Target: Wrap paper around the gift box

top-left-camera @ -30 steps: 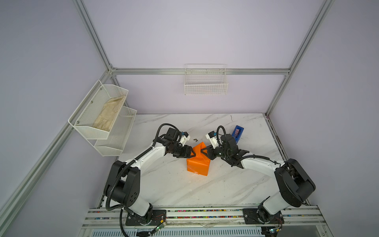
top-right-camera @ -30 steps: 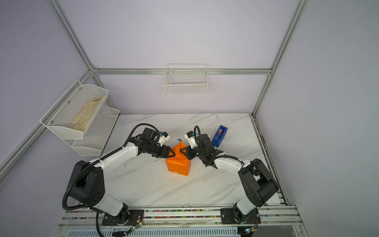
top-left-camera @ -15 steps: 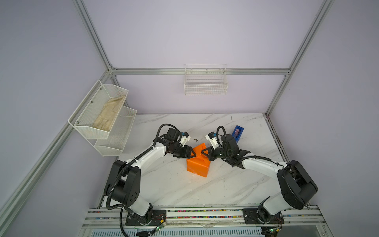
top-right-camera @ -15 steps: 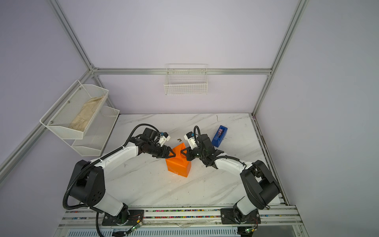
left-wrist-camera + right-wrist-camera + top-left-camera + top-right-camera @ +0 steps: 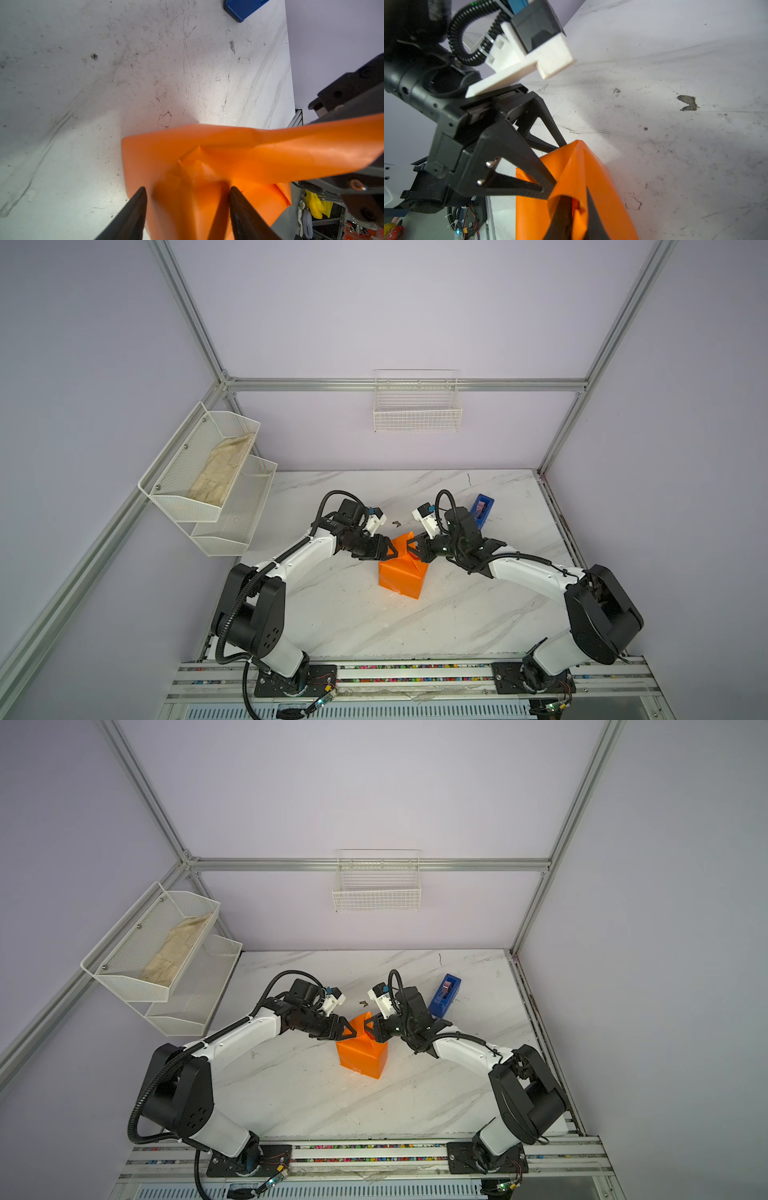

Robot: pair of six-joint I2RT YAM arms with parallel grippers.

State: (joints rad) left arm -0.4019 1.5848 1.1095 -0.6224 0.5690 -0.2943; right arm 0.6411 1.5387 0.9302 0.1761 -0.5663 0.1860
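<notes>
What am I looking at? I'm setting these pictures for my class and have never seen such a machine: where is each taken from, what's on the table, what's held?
Two robot arms stand at a marble table, each ending in a two-fingered gripper. Two pictures look down from two overhead cameras; two come from cameras on the arms' wrists, so those are close-ups. On the table sits a box shape wrapped in the paper, orange; the gift box inside does not show. Farther back lies a blue tape dispenser. The right gripper pinches a raised paper flap; the left gripper has its jaws apart, astride the wrapped end.
</notes>
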